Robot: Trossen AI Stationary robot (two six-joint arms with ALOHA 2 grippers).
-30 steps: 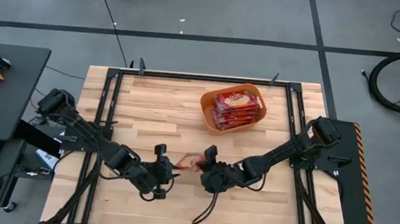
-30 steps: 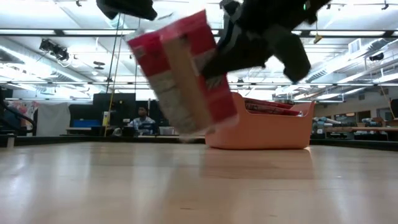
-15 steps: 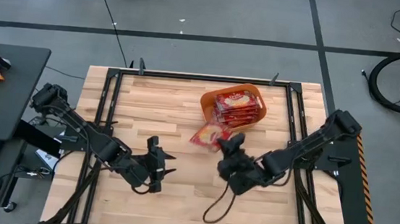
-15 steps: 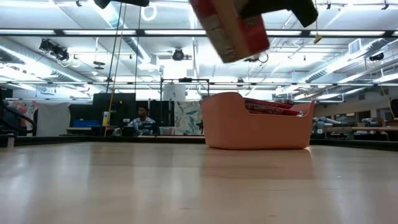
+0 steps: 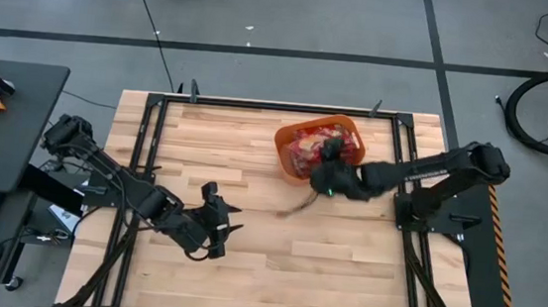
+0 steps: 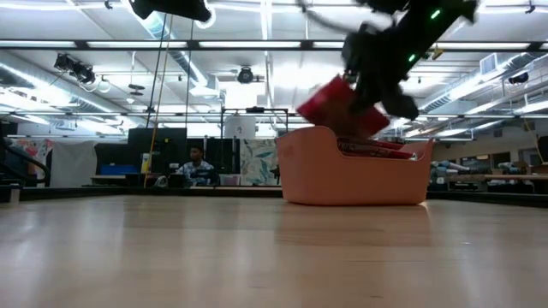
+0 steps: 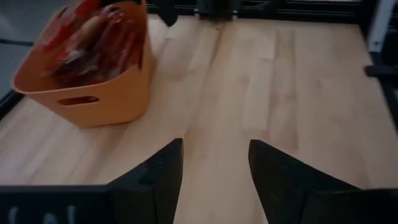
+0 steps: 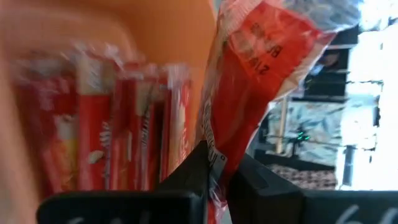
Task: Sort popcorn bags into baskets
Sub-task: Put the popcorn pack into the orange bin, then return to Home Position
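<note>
Popcorn bag carried from table centre to above orange basket, pinched by edge in right gripper, tilted over stacked bags. Left gripper, fingers apart and empty, waits mid-table. Risk: thin edge grip; bag may catch rim or land outside.

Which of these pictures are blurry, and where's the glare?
Low view: the held bag and right gripper smear with motion; ceiling lights glare. Right wrist view: packets in the tub are blurred, and the room beyond washes out bright. Left wrist view: the tub is soft. High view: evenly lit.
</note>
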